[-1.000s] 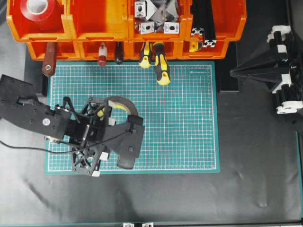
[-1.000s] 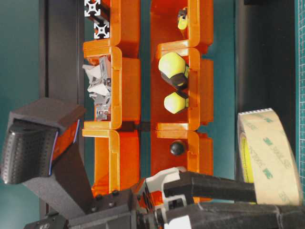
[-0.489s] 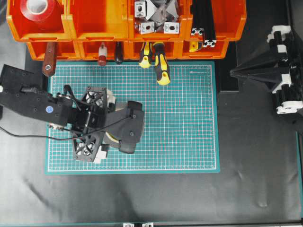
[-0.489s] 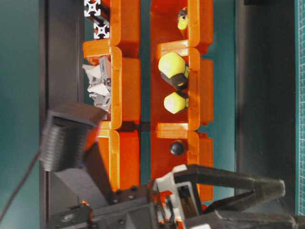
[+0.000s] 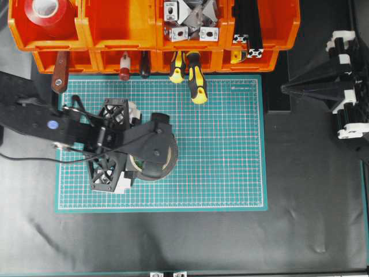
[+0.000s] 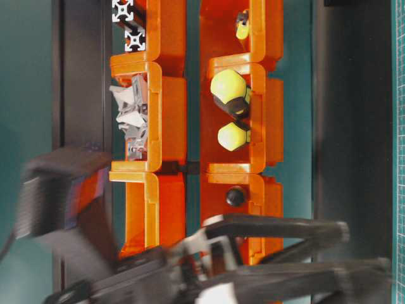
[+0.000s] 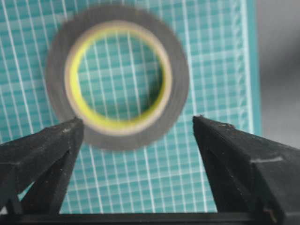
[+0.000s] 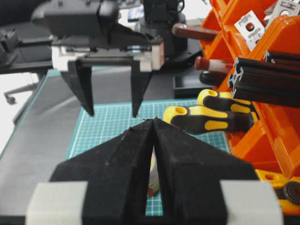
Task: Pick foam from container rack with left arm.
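The foam (image 7: 117, 131), a dark grey ring with a yellow inner rim, lies flat on the green cutting mat (image 7: 215, 56). My left gripper (image 7: 138, 122) hangs open just above it, one fingertip at the ring's lower left edge and the other clear of it on the right, gripping nothing. In the overhead view the left gripper (image 5: 144, 161) covers most of the foam (image 5: 166, 169). The orange container rack (image 5: 151, 26) runs along the far edge. My right gripper (image 5: 283, 88) is shut and empty at the right, off the mat.
A red tape roll (image 5: 46, 10) sits in the rack's far-left bin. Yellow-black screwdrivers (image 5: 196, 81) stick out of the lower bins over the mat's (image 5: 230, 150) far edge. Metal brackets (image 5: 190, 17) and black extrusions (image 5: 248, 23) fill other bins.
One second ago the left gripper held the foam roughly flat, low over the mat. It has since turned, let go, and the roll now lies flat on the mat under the open jaws. The right arm has not moved.
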Robot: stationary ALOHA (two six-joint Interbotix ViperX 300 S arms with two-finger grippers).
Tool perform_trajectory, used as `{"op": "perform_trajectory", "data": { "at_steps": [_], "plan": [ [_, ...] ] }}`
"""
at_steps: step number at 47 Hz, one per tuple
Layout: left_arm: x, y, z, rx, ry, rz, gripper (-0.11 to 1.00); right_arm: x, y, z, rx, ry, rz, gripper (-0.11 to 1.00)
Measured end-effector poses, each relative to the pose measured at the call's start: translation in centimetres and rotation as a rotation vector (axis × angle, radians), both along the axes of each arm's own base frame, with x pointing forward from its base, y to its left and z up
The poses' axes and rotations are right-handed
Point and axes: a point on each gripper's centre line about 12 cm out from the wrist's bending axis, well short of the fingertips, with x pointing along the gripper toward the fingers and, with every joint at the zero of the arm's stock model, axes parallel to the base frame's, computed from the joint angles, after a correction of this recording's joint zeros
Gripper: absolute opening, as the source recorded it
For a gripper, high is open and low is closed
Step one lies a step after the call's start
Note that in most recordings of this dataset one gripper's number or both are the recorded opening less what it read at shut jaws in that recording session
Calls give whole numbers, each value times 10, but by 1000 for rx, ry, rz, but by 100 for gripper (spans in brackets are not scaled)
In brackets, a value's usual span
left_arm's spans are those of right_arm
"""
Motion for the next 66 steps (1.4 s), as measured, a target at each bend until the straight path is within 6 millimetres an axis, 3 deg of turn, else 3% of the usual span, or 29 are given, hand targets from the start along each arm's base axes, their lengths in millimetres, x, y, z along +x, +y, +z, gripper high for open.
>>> {"op": "perform_trajectory", "data": {
  "at_steps": [11, 23, 37, 52, 66],
  "plan": [
    [-24, 0, 41, -41, -167, -12, 85, -2, 0, 2, 2, -12, 0, 0],
    [-77, -2, 90, -88, -360, -60, 82, -3, 0, 4, 1, -23, 0, 0],
    [-137, 16, 125, -156, -682, -64, 79, -3, 0, 4, 2, -23, 3, 0],
    [-191, 29, 133, -190, -831, -64, 78, -3, 1, 4, 2, -23, 4, 0],
    [-218, 40, 136, -201, -913, -37, 78, -3, 1, 4, 2, -23, 4, 0]
  ]
}}
